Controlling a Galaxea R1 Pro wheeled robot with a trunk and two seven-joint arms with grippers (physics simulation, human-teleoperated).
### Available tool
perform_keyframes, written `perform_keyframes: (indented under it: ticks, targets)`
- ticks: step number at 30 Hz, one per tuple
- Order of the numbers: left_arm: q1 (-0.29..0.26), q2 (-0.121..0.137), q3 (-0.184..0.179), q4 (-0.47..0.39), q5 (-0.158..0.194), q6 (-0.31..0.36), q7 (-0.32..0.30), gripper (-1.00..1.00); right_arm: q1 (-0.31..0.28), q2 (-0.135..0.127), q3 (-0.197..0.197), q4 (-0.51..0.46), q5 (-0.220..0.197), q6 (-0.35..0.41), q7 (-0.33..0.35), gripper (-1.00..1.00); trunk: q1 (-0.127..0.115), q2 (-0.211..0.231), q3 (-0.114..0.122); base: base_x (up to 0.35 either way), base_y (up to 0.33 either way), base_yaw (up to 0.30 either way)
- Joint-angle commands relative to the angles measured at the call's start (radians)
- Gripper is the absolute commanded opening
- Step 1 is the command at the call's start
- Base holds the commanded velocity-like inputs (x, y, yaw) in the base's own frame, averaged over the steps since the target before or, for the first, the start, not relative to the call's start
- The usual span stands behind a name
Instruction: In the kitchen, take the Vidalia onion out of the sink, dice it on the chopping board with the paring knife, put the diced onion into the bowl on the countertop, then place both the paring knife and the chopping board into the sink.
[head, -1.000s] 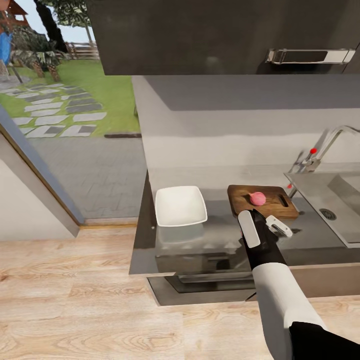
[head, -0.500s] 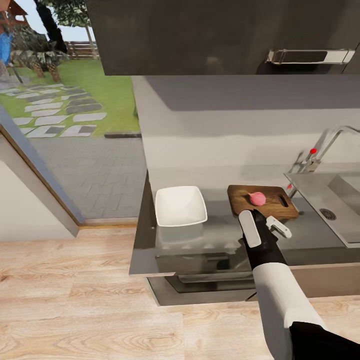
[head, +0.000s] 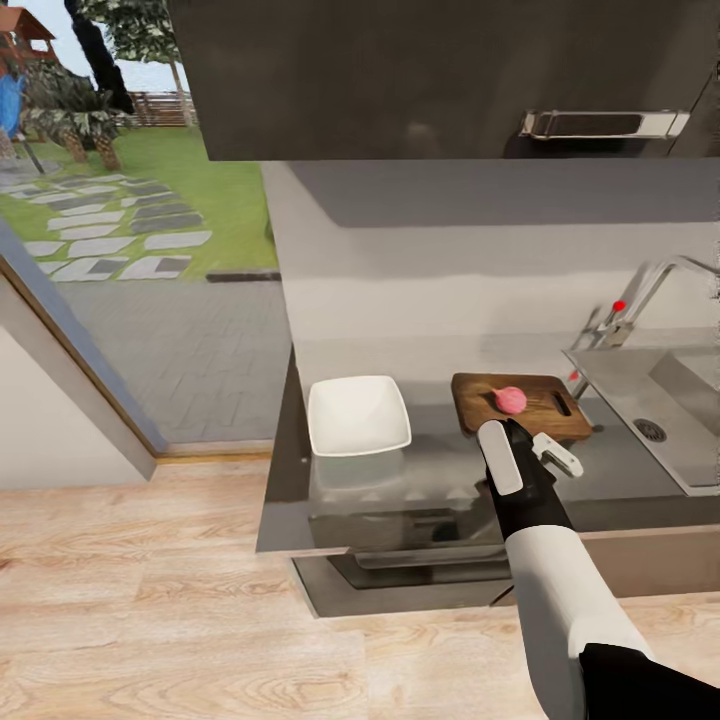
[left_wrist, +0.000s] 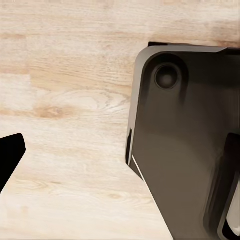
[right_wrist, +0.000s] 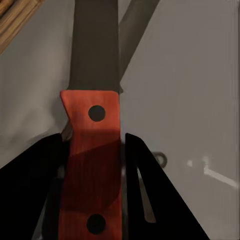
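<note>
White forearm sleeve (head: 560, 590), black upper section, black wrist with a white oblong panel. Black right hand (right_wrist: 95, 200) with wedge-shaped fingers (right_wrist: 150, 190). Dark rounded base housing (left_wrist: 190, 150) with circular recess.

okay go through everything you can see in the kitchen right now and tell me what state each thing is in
Vidalia onion: whole, resting on the chopping board.
Chopping board: flat on the countertop, beside the sink.
Paring knife: held by its orange-red handle, blade pointing away from the tool.
Right tool: shut on the paring knife.
Bowl: upright, empty.
Sink: basin looks empty as far as it shows.
Left tool: cannot tell, fingers not clearly seen.
</note>
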Motion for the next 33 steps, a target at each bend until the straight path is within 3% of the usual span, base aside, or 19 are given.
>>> perform_keyframes:
  ticks: [1, 33]
  targets:
    - [0.000, 0.002, -0.008, -0.002, 0.011, -0.003, 0.009, 1.00, -0.001, 0.001, -0.002, -0.002, -0.001, 0.010, -0.004, -1.00, 0.001, -0.002, 0.000, 0.000, 0.000, -0.064]
    - [0.000, 0.002, -0.010, -0.002, 0.011, -0.003, 0.009, 1.00, -0.001, 0.001, -0.002, -0.004, -0.003, 0.009, -0.005, -1.00, 0.001, -0.002, 0.051, -0.044, -0.003, -0.066]
